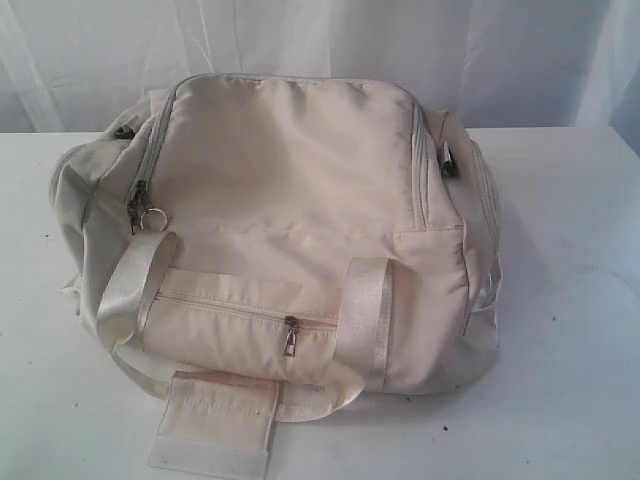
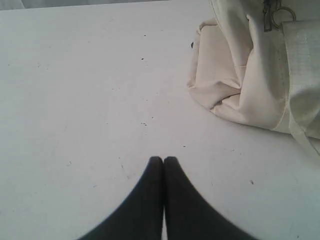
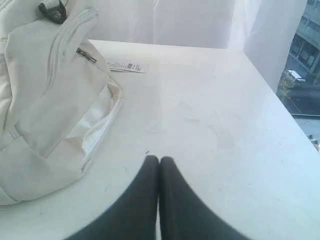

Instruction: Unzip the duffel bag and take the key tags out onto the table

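Cream fabric bag (image 1: 300,200) at worktop (image 1: 560,400) centre, main zip shut; key tags unseen, presumably inside. Left tool (image 2: 163,160), right tool (image 3: 159,159): both closed, empty, flanking bag above bare worktop. Step: unzipping not begun. Next: left tool must open, pinch zip pull (image 1: 140,208).

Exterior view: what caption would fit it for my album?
Cream duffel bag, zipped shut, resting on a white table, nothing unpacked yet.

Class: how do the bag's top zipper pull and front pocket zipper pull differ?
The top zipper pull carries a round metal ring; the front pocket zipper pull is a plain tab. The first sits up at the cream fabric duffel bag's left side, the second low in front. Both look metallic.
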Controlling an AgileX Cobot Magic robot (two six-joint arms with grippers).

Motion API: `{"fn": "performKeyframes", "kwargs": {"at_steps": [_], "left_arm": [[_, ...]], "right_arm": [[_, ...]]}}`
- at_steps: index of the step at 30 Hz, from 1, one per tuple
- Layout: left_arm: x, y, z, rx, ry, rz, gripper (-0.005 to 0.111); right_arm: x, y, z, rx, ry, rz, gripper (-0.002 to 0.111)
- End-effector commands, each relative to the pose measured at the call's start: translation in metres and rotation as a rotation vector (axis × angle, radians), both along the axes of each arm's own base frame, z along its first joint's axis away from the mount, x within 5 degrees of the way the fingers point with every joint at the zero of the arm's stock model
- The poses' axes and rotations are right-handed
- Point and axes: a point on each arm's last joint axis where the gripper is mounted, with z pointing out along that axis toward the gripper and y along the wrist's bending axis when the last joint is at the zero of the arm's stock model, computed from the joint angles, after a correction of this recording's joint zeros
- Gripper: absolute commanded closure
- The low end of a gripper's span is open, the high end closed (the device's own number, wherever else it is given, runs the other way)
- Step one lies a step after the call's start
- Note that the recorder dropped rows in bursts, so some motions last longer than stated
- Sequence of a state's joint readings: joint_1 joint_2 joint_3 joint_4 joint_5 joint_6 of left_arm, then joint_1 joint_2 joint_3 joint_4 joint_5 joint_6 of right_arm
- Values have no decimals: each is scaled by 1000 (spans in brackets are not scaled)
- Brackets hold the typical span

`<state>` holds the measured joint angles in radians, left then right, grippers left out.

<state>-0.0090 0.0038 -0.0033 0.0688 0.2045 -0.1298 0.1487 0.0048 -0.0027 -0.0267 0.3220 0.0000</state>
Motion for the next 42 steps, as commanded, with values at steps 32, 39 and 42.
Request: {"fn": "performKeyframes", "kwargs": {"at_steps": [32,39,42], "left_arm": [[0,-1,-1,-11,-3,-4,107],[0,-1,-1,-11,-3,-4,107],[0,-1,-1,-11,-3,-4,107]], "right_arm": [[0,0,1,0,-20,1,108],[1,0,3,4,-45,2,108],[2,1,15,23,-175,6,108]]}}
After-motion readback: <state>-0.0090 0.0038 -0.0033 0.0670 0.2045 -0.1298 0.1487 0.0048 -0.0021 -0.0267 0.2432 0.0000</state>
